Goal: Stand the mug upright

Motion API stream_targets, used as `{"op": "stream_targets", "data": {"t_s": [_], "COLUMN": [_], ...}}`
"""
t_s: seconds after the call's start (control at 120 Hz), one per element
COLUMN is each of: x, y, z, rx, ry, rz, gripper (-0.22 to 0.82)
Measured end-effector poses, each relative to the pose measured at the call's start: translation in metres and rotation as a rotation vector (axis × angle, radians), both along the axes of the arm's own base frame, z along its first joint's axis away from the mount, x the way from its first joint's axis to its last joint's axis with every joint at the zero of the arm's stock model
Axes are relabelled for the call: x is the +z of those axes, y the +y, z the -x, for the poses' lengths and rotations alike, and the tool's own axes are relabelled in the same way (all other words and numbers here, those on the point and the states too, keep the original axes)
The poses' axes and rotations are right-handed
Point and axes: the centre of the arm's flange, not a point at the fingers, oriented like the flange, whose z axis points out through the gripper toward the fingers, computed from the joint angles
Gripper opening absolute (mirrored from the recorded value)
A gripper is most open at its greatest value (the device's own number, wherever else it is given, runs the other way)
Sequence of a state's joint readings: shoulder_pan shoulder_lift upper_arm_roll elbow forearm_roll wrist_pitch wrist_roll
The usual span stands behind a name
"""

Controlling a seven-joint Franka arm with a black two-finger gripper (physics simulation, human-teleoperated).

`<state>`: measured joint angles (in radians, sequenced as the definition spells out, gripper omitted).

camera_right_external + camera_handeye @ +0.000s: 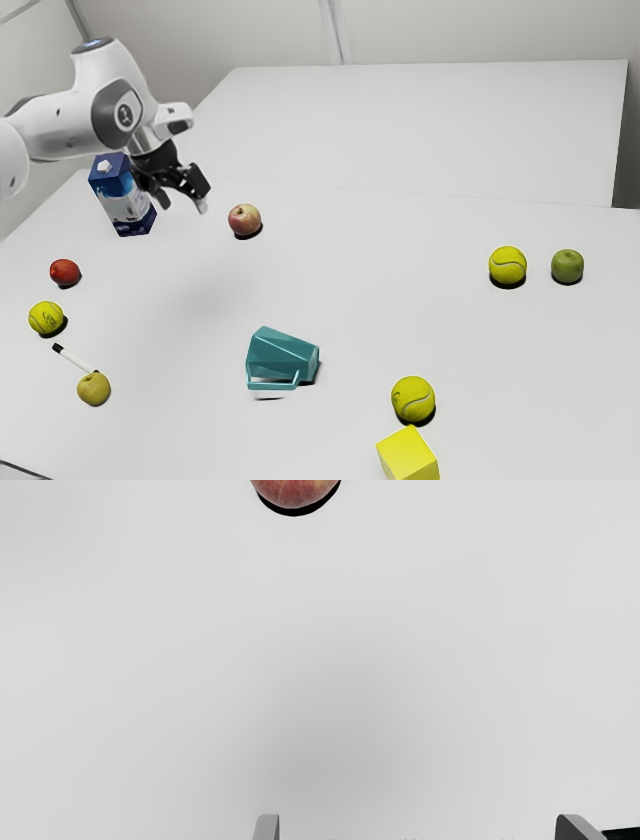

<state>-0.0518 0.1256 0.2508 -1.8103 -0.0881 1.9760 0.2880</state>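
In the exterior view a teal mug [283,356] lies on its side on the table, its handle toward the view's bottom edge. My gripper [185,207] hangs high above the table toward the exterior view's upper left, well apart from the mug and in front of the blue carton. In the wrist view the gripper [417,827] stands open, its two fingertips wide apart with nothing held between them.
A blue-and-white carton [124,197] stands behind the gripper, with a red-yellow apple [244,220] nearby. Tennis balls [413,399], a yellow block [408,458], a green apple [567,265], a red fruit [65,272], a marker [76,359] and a yellow fruit [94,388] lie around the mug.
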Motion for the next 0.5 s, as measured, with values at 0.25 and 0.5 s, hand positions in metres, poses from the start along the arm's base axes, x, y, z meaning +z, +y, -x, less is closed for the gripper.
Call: {"op": "stream_targets", "data": {"t_s": [0.25,0.5], "x": [-0.043,-0.109], "y": [-0.015,-0.05], "z": [0.02,0.045], "rx": [0.072,0.178], "ry": [0.081,0.205], "rz": [0.146,0.355], "gripper": [0.6,0.6]}}
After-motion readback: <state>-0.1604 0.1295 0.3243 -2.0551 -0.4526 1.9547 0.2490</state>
